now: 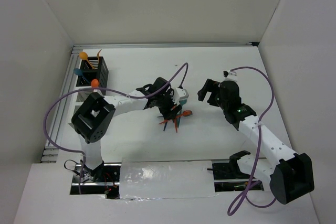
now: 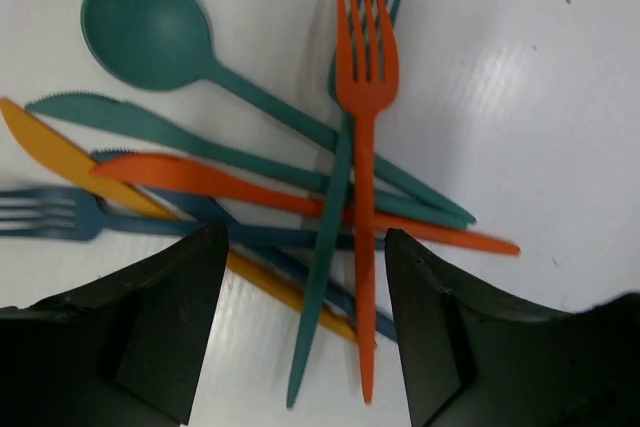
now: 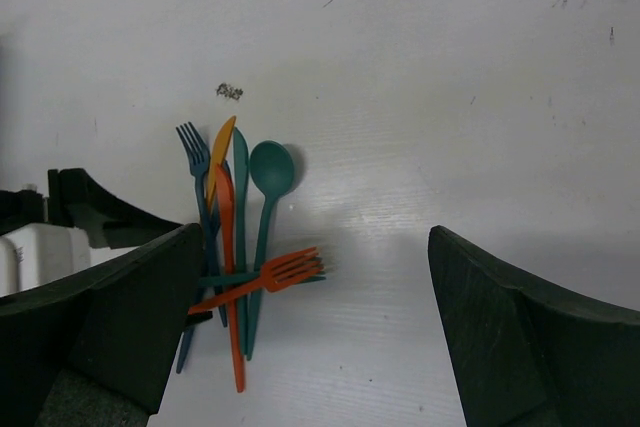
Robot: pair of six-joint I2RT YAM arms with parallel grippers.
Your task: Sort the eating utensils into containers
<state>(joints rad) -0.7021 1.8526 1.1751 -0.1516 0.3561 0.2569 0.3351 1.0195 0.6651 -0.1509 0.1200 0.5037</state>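
We note the left gripper (image 2: 305, 239) spread over glossy thin plastic: orange fork (image 2: 366, 77), round-bowled teal spoon (image 2: 145, 29), serrated teal knife (image 2: 110, 115), crossing mid-frame. Right gripper (image 3: 318, 237) spread wide.

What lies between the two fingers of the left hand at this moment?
Handles of the orange fork, the teal fork and the yellow knife cross the gap between the fingers of the left hand; the left wrist view shows this.
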